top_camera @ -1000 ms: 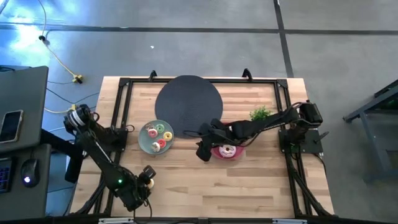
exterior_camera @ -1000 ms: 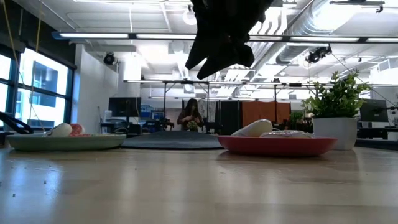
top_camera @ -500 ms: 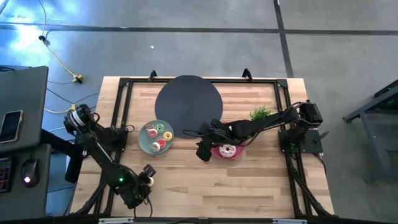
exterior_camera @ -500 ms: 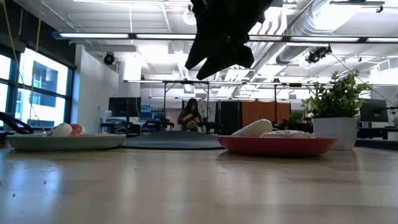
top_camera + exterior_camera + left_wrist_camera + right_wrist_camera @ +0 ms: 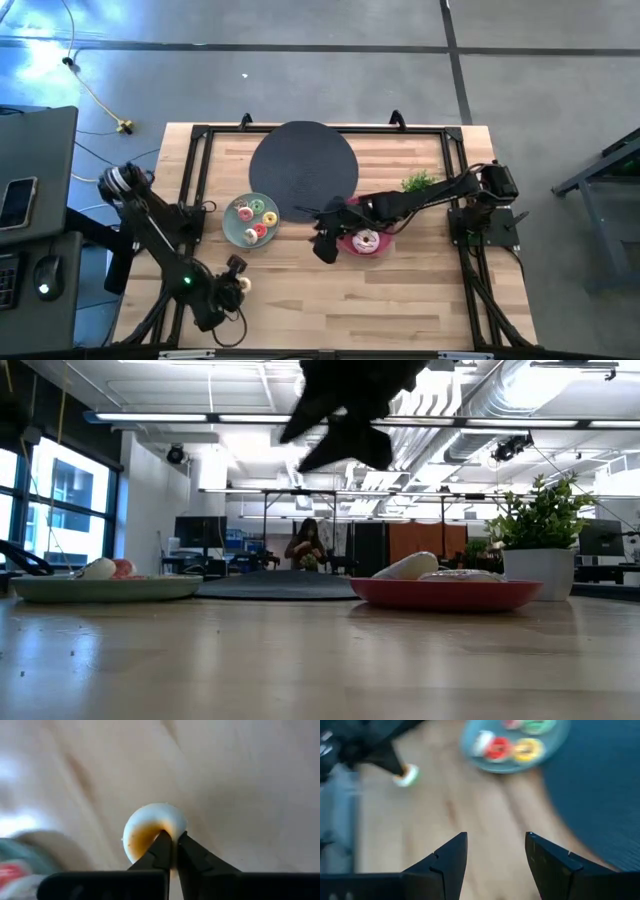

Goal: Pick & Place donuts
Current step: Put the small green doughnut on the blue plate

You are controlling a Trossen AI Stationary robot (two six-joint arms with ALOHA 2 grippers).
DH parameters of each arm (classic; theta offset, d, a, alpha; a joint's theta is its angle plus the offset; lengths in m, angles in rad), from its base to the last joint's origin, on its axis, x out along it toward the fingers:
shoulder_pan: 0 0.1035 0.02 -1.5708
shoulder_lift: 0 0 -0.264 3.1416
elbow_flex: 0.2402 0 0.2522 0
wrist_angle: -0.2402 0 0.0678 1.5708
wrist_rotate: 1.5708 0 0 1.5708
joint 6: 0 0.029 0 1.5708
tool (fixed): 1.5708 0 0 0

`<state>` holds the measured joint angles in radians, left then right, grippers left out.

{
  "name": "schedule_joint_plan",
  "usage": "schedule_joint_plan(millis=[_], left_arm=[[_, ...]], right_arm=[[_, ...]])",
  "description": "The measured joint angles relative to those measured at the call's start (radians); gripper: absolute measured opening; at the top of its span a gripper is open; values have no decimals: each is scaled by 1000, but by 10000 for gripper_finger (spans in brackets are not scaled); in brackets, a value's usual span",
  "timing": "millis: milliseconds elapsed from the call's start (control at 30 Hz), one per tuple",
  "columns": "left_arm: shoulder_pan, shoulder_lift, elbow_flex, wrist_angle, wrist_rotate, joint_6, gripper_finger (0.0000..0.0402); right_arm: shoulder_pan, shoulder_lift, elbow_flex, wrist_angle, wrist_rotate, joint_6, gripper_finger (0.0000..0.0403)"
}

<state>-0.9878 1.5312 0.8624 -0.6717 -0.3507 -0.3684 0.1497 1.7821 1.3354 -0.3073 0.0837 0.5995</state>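
Near the table's front left, my left gripper [image 5: 236, 278] is shut on a small white-iced donut [image 5: 150, 822], which also shows in the right wrist view [image 5: 408, 774]. Several small donuts [image 5: 255, 215] lie on the grey-green plate [image 5: 232, 232]. A white-and-pink donut [image 5: 367, 240] lies on the pink plate [image 5: 381, 251]. My right gripper [image 5: 322, 245] hangs open above the table just left of the pink plate, with nothing between its fingers [image 5: 451, 852]. My left gripper pinches the donut's ring wall [image 5: 172, 826] between its two fingers, one fingertip [image 5: 164, 840] at the hole and the other outside. Only the fingertips reach it. Whether the donut is off the table, I cannot tell.
A round black mat [image 5: 303, 165] lies at the far middle, touching both plates' area. A small potted plant [image 5: 420, 182] stands behind the pink plate. Bare wood stretches along the near edge. A person [image 5: 307, 545] stands far off in the room.
My left gripper has shut on the white donut and shifted a little toward the far edge. My right gripper has turned and moved slightly toward the table's left, still open.
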Motion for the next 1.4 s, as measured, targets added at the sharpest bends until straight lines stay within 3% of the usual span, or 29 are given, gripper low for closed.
schedule_joint_plan(millis=[200,333,400,533,600,700,867,1167,1400], left_arm=[[0,-250,-58,123,-272,-13,3],[0,-441,-188,459,-387,131,2],[0,-522,-272,715,-408,257,1],[0,-613,-435,1251,-385,530,1],[0,-621,-494,1406,-368,594,0],[0,-619,-548,1497,-358,599,0],[37,-619,-552,1562,-251,630,0],[340,-601,-551,1559,89,581,0],[441,-598,-551,1554,287,544,0]], right_arm=[[-1,6,-9,208,-108,-103,190],[-1,6,-9,337,-178,-192,190],[2,6,-9,411,-219,-216,190],[16,6,-9,517,-200,-261,190],[20,6,-9,600,-200,-289,190],[32,5,-8,665,-177,-391,195],[32,16,-2,671,-201,-459,219],[28,83,124,601,-264,-500,247],[27,95,156,569,-322,-562,248]])
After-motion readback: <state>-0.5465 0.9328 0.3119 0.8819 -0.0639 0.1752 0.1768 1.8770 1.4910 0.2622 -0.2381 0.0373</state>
